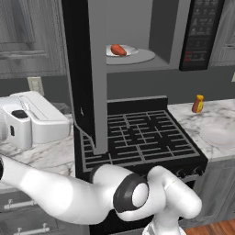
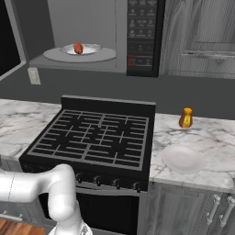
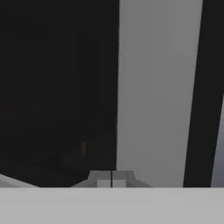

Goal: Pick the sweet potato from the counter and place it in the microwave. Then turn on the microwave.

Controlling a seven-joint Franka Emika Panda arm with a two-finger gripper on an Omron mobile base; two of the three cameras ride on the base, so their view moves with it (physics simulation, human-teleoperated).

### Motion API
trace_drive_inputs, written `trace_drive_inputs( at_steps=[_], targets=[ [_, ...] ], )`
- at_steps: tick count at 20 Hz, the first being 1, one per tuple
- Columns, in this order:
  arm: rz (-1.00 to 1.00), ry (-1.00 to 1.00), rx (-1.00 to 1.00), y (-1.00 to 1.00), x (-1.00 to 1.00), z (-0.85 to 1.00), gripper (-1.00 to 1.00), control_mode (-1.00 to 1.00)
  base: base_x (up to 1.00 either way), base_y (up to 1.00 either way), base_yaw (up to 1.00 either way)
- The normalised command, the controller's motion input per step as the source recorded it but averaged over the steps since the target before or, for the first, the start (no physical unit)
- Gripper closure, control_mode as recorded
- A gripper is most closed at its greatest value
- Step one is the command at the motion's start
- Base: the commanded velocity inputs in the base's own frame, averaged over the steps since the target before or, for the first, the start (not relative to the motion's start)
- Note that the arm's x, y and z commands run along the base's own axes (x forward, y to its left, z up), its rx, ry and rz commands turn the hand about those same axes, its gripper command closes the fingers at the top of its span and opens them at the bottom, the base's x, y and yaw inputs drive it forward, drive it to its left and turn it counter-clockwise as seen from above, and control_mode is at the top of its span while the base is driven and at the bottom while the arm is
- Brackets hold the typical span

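Observation:
The sweet potato lies on the white round plate inside the microwave. The microwave's door stands swung wide open to the left, and its dark button panel is on the right. In the hand view my gripper is shut with nothing between its tips, close against the door's black glass and grey frame. The marble counter flanks the stove.
A black grated stovetop sits under the microwave. On the right counter stand an orange bottle and a white plate. My white gripper hand is in front of the left counter.

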Motion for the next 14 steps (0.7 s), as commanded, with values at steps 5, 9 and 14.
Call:
trace_drive_inputs(
  at_steps=[5, 9, 14],
  targets=[
    [0.00, 0.00, 0.00, -0.24, 0.00, 0.00, 1.00, -1.00, 0.00, 0.00, 0.00],
    [0.00, 0.00, 0.00, -0.27, 0.00, 0.00, 1.00, -1.00, 0.00, 0.00, 0.00],
    [0.00, 0.00, 0.00, -0.33, -0.01, 0.00, 1.00, -1.00, 0.00, 0.00, 0.00]
  ],
)
